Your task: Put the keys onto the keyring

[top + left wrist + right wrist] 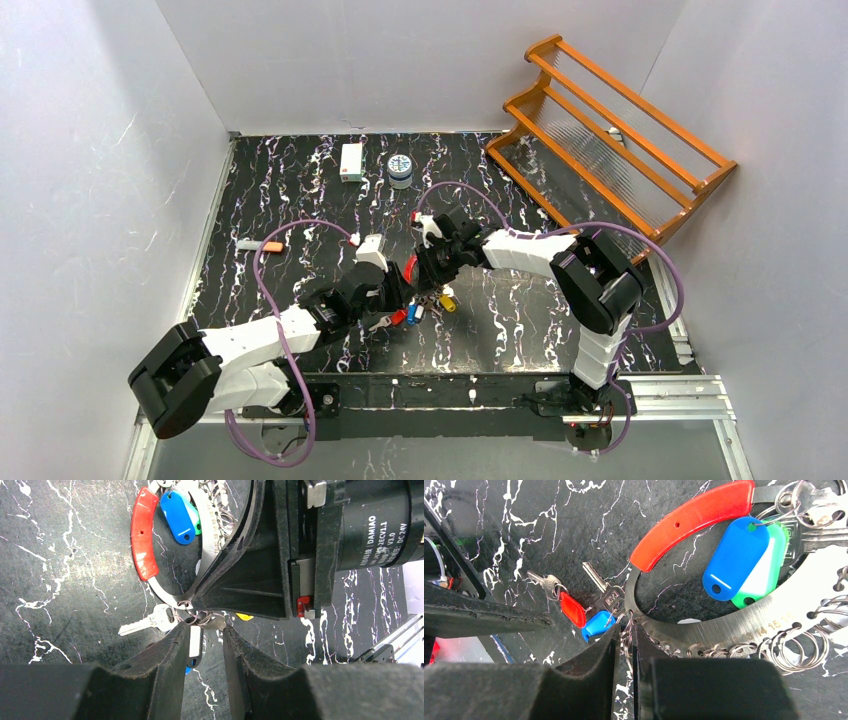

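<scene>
right gripper [625, 629]: jaws pinch keyring [627, 641] | left gripper [206, 630]: straddles a key [195, 646], grip unclear | keys and tags all around

Two pincers are in view, the left pincer [206, 630] and the right pincer [626, 630]. There is one keyring [734, 625], a broad steel crescent with one red sleeve [691, 522]. It carries two oval tags, one blue tag [734, 557] and one green tag [769, 575]. Its split rings [794, 650] overlap too much to count. Beside it lie two silver keys [596, 577] and three coloured caps: one red cap [572, 609], one blue cap [596, 625] and one yellow cap [448, 303]. Elsewhere the desk [300, 190] holds one white box [351, 161], one round tin [400, 168], one wooden rack [520, 100] and one orange-tipped stick [268, 246].
</scene>
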{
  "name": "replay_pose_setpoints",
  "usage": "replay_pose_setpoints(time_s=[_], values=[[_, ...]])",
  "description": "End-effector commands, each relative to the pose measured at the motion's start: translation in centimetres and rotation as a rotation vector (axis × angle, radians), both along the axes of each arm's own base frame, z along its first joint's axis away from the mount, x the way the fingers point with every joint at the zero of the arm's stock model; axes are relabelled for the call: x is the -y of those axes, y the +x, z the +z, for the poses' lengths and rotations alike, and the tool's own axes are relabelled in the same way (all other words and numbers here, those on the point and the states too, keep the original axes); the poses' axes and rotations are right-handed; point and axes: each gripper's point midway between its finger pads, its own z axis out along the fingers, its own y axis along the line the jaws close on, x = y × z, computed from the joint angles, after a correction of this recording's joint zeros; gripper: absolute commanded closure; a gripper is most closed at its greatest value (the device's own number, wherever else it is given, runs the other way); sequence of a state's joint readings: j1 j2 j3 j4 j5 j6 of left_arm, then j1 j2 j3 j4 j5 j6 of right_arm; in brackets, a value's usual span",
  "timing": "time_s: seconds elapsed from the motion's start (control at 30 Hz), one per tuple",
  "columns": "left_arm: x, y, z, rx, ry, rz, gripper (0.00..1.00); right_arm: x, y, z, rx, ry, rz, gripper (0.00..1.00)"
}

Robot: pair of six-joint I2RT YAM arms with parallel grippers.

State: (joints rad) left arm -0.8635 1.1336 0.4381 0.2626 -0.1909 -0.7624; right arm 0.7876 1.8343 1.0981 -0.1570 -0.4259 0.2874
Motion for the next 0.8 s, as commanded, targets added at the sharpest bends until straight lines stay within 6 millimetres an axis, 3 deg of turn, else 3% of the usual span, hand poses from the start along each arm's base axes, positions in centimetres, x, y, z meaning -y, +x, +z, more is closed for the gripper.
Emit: replay_pose_setpoints(time_s=[0.0,0.2,0.47,0.77], values=[[0.1,0.1,0.4,0.013,-0.006,0.000,0.69,-0.7,0.3,0.3,0.010,0.016,0.018,0.77],[-0.1,0.0,0.4,0.013,-0.004,0.003,0.69,0.1,1.0,0.2,0.042,-0.034,-0.022,0.73],[0.0,-0.1,0.4,0.013,-0.010,0.004,0.69,1.3,1.8,2.1,0.136,-0.040,-0.074,0.59],[0.0,-0.1,0.3,0.010,-0.014,0.005,0.69,1.4,1.2,2.9,0.132,-0.021,-0.074,0.65]])
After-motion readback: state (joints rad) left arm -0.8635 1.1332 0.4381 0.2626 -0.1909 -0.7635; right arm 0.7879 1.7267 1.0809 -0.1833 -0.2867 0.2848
